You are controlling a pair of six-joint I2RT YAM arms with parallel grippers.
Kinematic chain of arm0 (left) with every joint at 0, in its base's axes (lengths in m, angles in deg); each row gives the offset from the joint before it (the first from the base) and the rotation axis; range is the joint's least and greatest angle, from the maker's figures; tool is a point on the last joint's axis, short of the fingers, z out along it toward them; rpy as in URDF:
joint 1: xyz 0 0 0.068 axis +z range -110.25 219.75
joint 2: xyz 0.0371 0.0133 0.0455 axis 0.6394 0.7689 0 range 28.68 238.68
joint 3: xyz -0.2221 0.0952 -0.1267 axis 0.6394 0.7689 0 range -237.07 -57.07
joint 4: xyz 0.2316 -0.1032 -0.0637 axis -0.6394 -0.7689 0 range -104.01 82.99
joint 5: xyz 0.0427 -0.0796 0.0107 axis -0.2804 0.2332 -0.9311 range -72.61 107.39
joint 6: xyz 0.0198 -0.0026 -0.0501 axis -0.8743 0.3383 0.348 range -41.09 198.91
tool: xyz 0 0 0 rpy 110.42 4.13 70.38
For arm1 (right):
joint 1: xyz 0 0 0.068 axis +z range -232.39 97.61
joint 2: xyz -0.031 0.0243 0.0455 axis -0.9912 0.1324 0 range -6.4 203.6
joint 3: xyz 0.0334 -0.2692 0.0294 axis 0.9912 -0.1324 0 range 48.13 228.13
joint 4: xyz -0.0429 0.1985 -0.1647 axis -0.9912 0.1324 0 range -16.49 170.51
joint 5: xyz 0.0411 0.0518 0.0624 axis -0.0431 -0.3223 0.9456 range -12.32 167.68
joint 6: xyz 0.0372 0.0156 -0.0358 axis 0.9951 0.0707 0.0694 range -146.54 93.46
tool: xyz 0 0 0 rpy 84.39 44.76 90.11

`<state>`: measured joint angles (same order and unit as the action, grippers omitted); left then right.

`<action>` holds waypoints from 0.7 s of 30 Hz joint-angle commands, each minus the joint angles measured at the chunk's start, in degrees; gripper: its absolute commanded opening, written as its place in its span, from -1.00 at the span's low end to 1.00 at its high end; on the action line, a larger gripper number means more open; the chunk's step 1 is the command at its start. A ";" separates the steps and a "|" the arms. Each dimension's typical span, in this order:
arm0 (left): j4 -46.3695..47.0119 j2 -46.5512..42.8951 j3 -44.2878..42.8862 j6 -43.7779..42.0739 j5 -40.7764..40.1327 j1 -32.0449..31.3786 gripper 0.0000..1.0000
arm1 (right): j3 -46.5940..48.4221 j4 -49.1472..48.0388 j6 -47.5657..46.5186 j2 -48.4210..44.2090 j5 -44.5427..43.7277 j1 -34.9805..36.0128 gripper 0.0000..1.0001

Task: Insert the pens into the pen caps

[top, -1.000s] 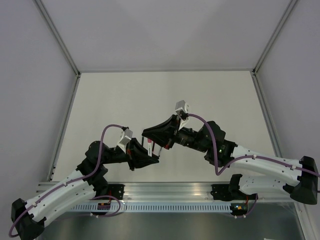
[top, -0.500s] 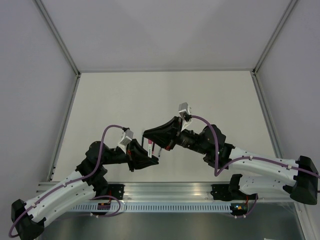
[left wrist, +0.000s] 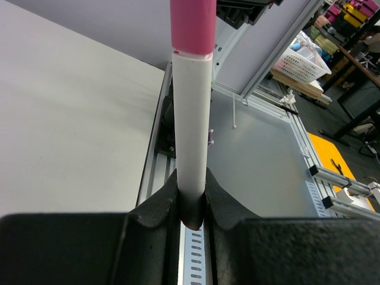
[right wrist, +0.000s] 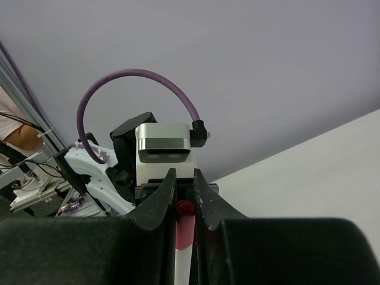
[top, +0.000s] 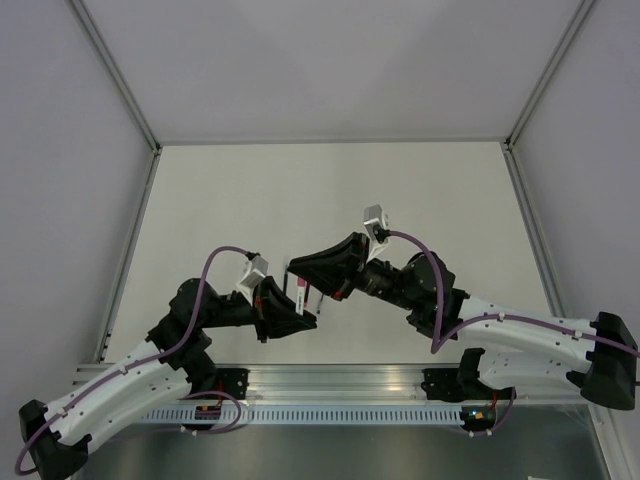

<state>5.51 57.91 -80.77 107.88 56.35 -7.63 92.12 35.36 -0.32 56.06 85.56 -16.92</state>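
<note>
A white pen [top: 298, 292] with a red end is held in the air between both grippers, above the near middle of the table. My left gripper [top: 303, 318] is shut on the pen's white barrel [left wrist: 191, 130], and the pen's dark red tail end sits between the fingertips. A pink-red cap [left wrist: 193, 27] sits on the far end of the barrel. My right gripper [top: 297, 270] is shut around that red cap [right wrist: 184, 224], with the white barrel [right wrist: 181, 267] below it. Other pens lie on the table, partly hidden behind the grippers.
The pale table [top: 330, 190] is bounded by a metal frame and grey walls. The aluminium rail [top: 330, 385] with the arm bases runs along the near edge. The right wrist camera faces the left gripper closely.
The right wrist has shifted slightly right and the left arm has edged a little. Both grippers stay shut on the same pen.
</note>
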 commanded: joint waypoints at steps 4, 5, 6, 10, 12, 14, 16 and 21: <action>9.11 -0.23 -8.89 -1.37 -9.95 0.62 -0.95 | -5.22 9.15 1.12 2.06 5.83 3.26 -1.00; 8.93 0.12 -9.25 -1.55 -10.22 0.53 -0.95 | -5.49 8.97 1.12 2.06 5.74 3.43 -1.00; 8.67 0.30 -9.60 -1.72 -10.48 0.62 -0.95 | -5.84 8.88 1.20 1.97 5.74 3.61 -1.00; 8.49 0.21 -10.92 -1.73 -11.27 0.62 -0.95 | -7.51 7.66 1.73 1.79 6.44 3.96 -1.00; 8.58 0.30 -11.36 -1.55 -11.54 0.62 -0.95 | -7.51 7.74 1.73 2.05 6.62 4.66 -1.00; 8.32 0.47 -12.59 -1.64 -11.54 0.62 -0.95 | -7.16 8.71 1.12 2.58 6.80 5.54 -1.00; 8.23 0.56 -13.73 -1.46 -11.19 0.62 -0.95 | -7.16 8.71 0.94 2.93 7.76 6.07 -1.00; 9.28 0.39 -15.14 -0.23 -9.52 0.62 -0.95 | -7.51 7.48 0.33 3.37 10.04 7.04 -1.00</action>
<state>-1.88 59.27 -87.59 106.42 55.57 -8.26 89.06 26.66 -0.80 55.82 81.91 -14.38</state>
